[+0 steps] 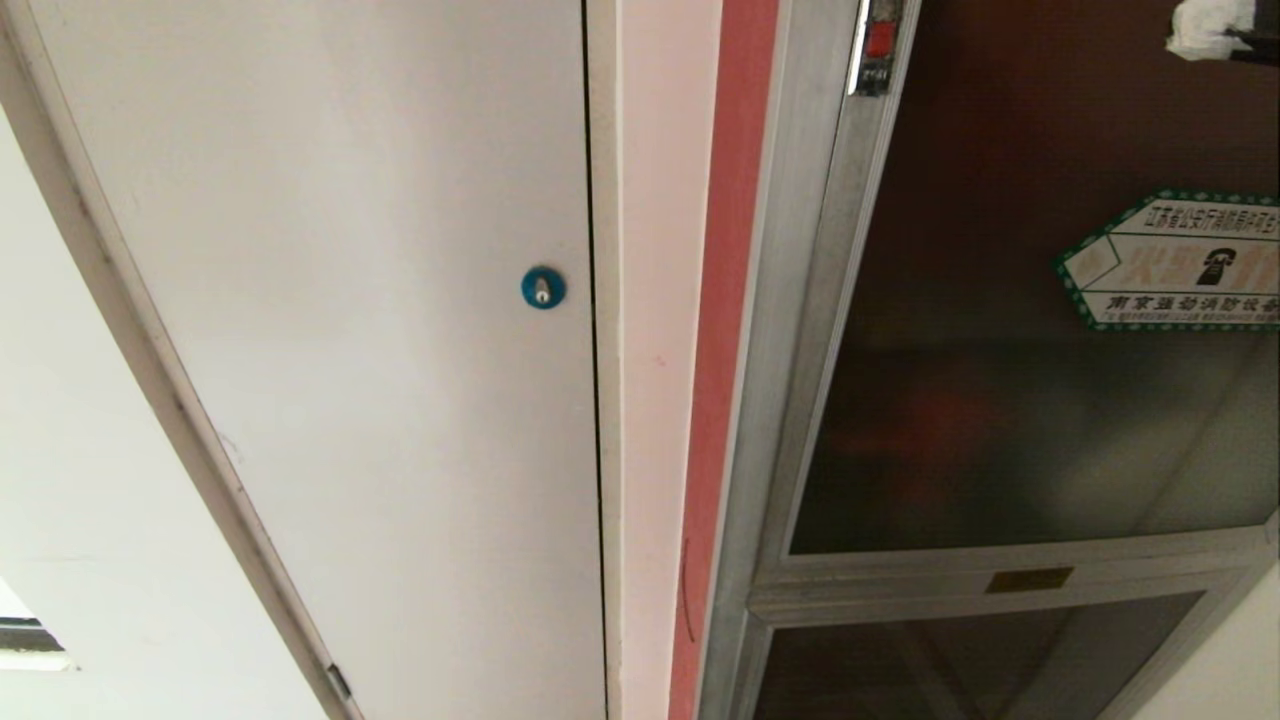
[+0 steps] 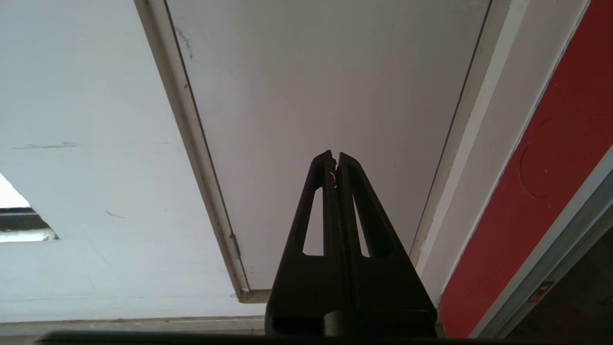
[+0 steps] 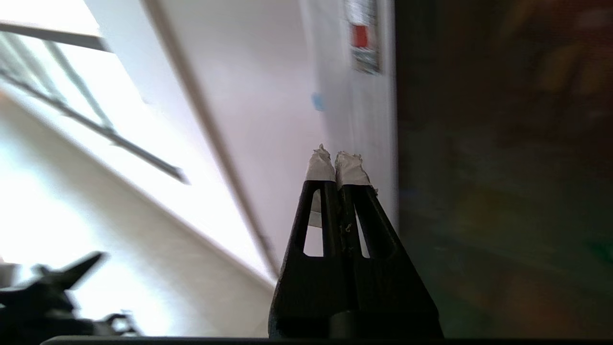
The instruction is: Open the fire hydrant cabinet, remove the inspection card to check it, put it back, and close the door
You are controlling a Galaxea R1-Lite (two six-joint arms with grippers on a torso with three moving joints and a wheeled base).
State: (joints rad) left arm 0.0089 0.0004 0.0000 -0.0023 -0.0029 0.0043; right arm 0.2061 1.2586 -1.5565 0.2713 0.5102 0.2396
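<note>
The fire hydrant cabinet (image 1: 800,300) stands at the right, silver-framed. Its door (image 1: 1000,350) of dark tinted glass is closed, with a green-bordered hexagonal sticker (image 1: 1180,260) on it and a small red latch (image 1: 880,40) on the frame edge above. The inspection card is hidden. My right gripper (image 3: 335,155) is shut and empty, its white-taped tips pointing along the frame toward the latch (image 3: 360,36), with the door glass (image 3: 503,167) beside it. Those taped tips (image 1: 1210,25) show at the head view's top right corner. My left gripper (image 2: 335,155) is shut and parked low.
A plain white door (image 1: 350,300) with a blue round lock (image 1: 543,287) fills the left. A red wall strip (image 1: 725,300) separates it from the cabinet. Below the main door is a smaller dark glass panel (image 1: 950,660). White wall (image 1: 80,450) lies further left.
</note>
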